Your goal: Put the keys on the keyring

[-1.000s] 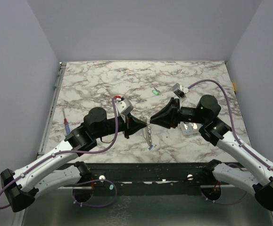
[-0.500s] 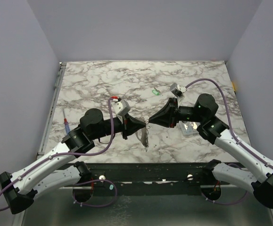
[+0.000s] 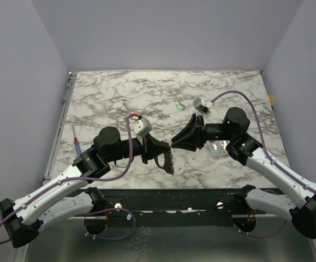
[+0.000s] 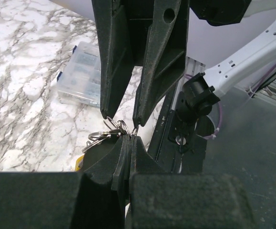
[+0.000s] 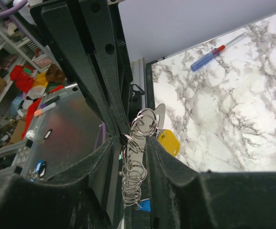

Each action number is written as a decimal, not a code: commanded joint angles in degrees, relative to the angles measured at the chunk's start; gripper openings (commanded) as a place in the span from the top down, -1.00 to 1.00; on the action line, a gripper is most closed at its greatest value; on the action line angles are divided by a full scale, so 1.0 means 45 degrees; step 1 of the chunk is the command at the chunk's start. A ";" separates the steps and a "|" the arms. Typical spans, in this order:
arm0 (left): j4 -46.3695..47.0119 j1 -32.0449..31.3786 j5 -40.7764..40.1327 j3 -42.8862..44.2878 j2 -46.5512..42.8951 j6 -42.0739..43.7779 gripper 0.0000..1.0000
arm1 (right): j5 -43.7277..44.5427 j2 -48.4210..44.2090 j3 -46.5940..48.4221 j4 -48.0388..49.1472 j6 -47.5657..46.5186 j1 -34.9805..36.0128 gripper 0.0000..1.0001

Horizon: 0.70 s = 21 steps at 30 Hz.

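Observation:
The keyring [image 3: 170, 160], a chain of silvery rings, hangs between my two grippers above the table's near middle. My left gripper [image 4: 129, 139] is shut on its rings [image 4: 104, 134] and shows in the top view [image 3: 165, 154]. My right gripper [image 5: 135, 138] is opening around the ring chain [image 5: 137, 176] from the opposite side, tip to tip with the left one [image 3: 174, 143]. A yellow key [image 5: 168, 142] and a blue key [image 5: 145, 205] hang on the rings. A green key [image 3: 180, 107] lies loose on the marble behind the grippers.
A small clear plastic box [image 3: 219, 148] lies under the right arm and shows in the left wrist view [image 4: 80, 71]. A red-and-blue screwdriver [image 3: 77, 144] lies by the table's left edge. The table's front rail runs just below the grippers.
Both grippers have stayed about where they were with the keyring between them. The hanging chain still sits lower right of the left gripper.

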 commanded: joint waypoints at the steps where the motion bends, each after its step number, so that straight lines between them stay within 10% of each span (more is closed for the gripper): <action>1: 0.0764 0.0030 0.0353 0.0071 -0.0089 0.0135 1.00 | -0.1748 -0.0081 0.0343 0.0194 0.0212 0.0090 0.21; 12: -0.0123 0.0035 0.0892 0.0718 -0.0236 0.0739 1.00 | -0.2145 -0.0361 0.1053 -0.1065 -0.0606 0.0063 -0.31; 21: -0.0371 0.0030 0.1342 0.1137 -0.0159 0.0825 1.00 | -0.1631 -0.0658 0.1091 -0.1105 -0.0535 -0.0154 -0.34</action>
